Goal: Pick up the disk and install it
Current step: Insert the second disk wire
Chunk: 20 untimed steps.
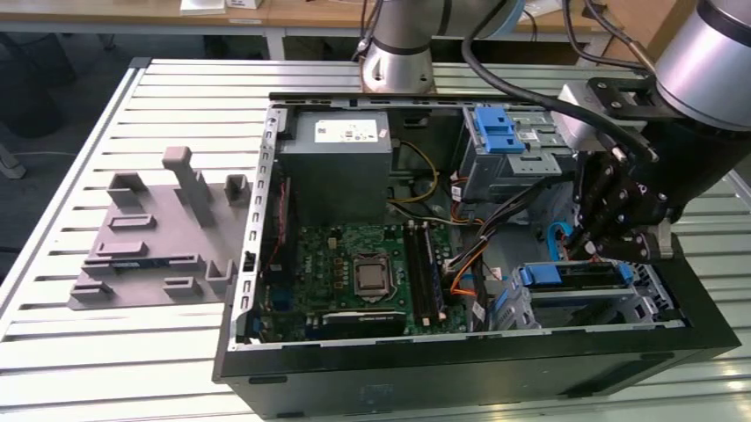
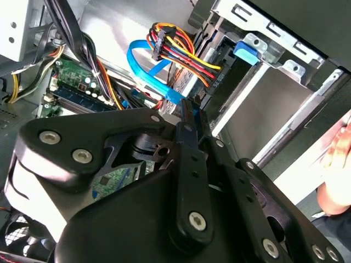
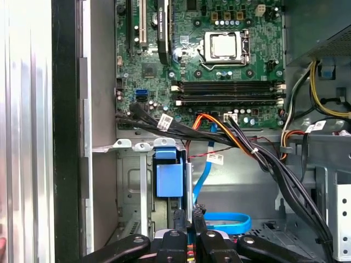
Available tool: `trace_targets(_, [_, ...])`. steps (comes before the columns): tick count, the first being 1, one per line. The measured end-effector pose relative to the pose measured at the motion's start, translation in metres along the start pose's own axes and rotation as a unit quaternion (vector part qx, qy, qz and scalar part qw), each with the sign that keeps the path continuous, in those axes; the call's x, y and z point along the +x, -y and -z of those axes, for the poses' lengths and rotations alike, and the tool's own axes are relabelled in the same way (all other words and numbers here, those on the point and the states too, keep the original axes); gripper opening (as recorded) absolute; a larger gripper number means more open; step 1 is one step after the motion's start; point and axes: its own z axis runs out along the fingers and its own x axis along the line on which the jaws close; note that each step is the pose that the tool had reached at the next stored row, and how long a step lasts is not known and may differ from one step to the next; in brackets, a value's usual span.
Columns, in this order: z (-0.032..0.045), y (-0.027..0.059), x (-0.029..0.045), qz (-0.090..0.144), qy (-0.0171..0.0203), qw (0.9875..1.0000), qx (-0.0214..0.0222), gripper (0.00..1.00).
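Below pincer (image 1: 610,251), disk (image 1: 583,275) in cage

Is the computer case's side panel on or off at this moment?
Off. In the exterior view the computer case lies open on its side, with the motherboard, power supply and drive cage exposed; the gripper reaches inside.

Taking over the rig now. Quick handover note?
Pincer: down inside the open computer case, right above the drive bay at the exterior view's right. Closed, or nearly so; whether on something can't be read.
Disk: appears to sit in that bay, blue rail showing, just below the pincer. What the pincer holds can't be made out.
Done: disk looks picked up and brought into the bay.
Left: confirm it is fully seated; that can't be judged here. The blue data cable lies loose close by.
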Motion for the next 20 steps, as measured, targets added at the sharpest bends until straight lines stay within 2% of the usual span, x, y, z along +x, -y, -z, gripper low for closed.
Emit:
trace_targets(8, [-0.0023, 0.0002, 0.0065, 0.000, 0.0001, 1.0000, 0.0000, 0.16])
trace_targets(20, [-0.0060, 0.0020, 0.0073, 0.000, 0.0002, 1.0000, 0.0000, 0.16])
